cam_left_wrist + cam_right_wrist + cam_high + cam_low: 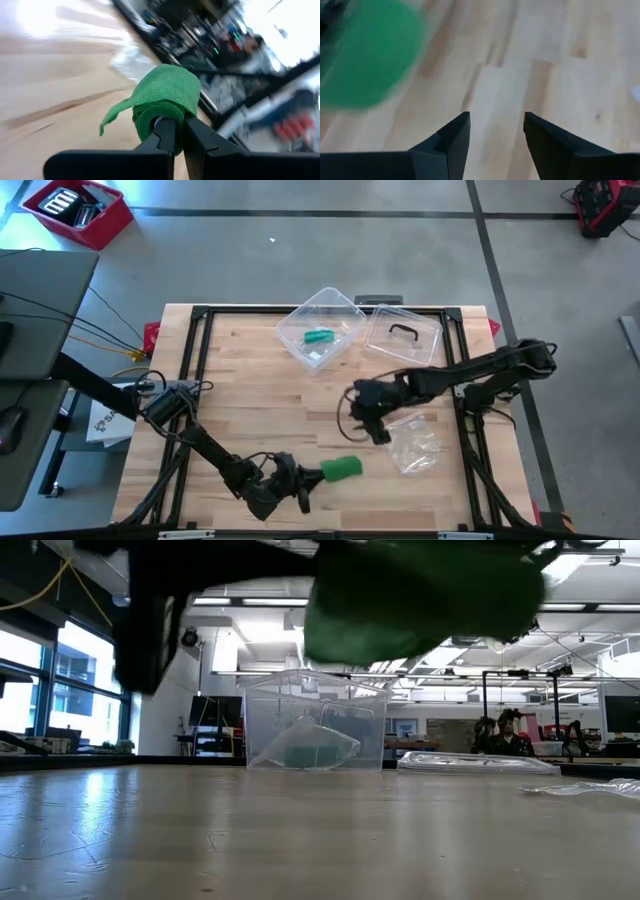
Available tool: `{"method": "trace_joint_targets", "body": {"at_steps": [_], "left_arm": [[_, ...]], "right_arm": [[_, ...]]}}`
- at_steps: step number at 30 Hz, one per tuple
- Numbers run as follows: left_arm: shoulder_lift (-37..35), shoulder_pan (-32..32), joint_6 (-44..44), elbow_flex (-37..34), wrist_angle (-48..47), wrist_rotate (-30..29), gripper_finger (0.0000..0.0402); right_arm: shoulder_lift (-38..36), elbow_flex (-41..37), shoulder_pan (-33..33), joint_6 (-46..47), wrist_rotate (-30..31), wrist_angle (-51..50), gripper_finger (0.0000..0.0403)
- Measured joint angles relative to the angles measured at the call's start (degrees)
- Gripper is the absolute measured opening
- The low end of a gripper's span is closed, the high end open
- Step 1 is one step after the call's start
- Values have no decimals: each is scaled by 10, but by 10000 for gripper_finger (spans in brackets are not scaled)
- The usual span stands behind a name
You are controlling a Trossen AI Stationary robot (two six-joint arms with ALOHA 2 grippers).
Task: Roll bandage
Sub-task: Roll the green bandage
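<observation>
Bandage (343,469), green and rolled, sits at the lower centre of the overhead frame, pinched in the left claw (312,473) over the near edge of the wooden desk (260,405). The left wrist view shows the grip closest: both fingers (167,137) pressed together on the roll's end, a loose flap of cloth hanging off one side. Seen from desk height, the roll is a green blur across the top of the frame, clear of the wood. The right claw (377,432) hangs right of centre in the overhead frame, beside a crumpled plastic bag (413,445); its own wrist view shows the fingers parted over bare boards, holding nothing. At the upper centre, a clear plastic box (320,326) holds another green item (319,336), with its lid (402,336) flat alongside.
</observation>
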Motion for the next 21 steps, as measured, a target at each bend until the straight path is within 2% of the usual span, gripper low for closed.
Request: {"method": "trace_joint_targets", "body": {"at_steps": [4,8,11,18,21], "left_arm": [[0,-6,-117,-46,-2,-42,7],[0,-7,-180,-68,0,-47,7],[0,-7,-190,-69,0,-47,7],[0,-7,-181,-69,26,-75,7],[0,-7,-175,-69,28,-91,7]], "right_arm": [[-5,0,75,-43,50,-28,171],[19,0,149,-84,116,24,163],[45,0,187,-129,184,89,155],[108,0,224,-206,233,252,142],[137,0,234,-248,280,305,142]]}}
